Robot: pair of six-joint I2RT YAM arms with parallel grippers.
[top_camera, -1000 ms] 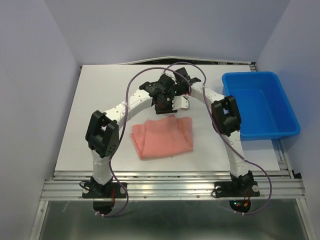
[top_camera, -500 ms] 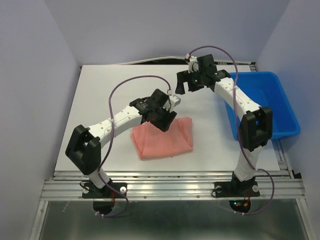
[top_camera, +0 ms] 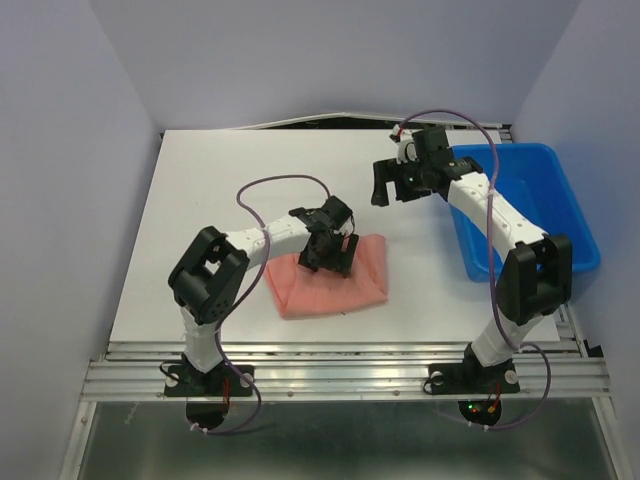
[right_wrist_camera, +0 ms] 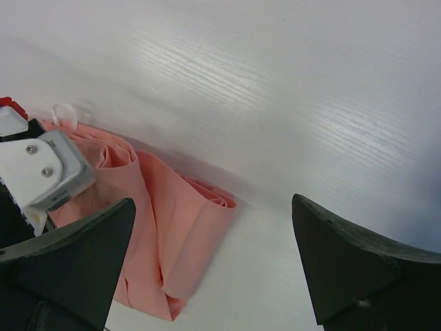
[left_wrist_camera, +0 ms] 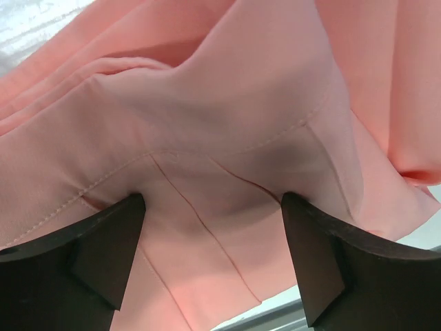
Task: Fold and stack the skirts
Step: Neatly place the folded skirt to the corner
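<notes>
Salmon-pink pleated cloth at the near middle of the white table (top_camera: 200, 200): the skirt (top_camera: 325, 280), folded into a rough rectangle and lying flat, likely kept compact for stacking.

Over its far edge, the left gripper (top_camera: 330, 250), pointing down. Seen through its own camera (left_wrist_camera: 212, 203): fingers spread wide, a stitched hem and pleats showing between them, nothing pinched. Hard to tell whether the tips rest on the top layer or sit just above it. Reads as a hand placed to grasp the cloth.

Farther back and to the right, the right gripper (top_camera: 395, 185), raised off the table. Fingers fully apart in its own view (right_wrist_camera: 213, 201), holding nothing, only bare table and part of the skirt between them. Probably held clear so as not to disturb the fold.

Farthest right, the blue bin (top_camera: 500, 152), well apart from the skirt.

Only one skirt in view, so stacking not yet begun.
</notes>
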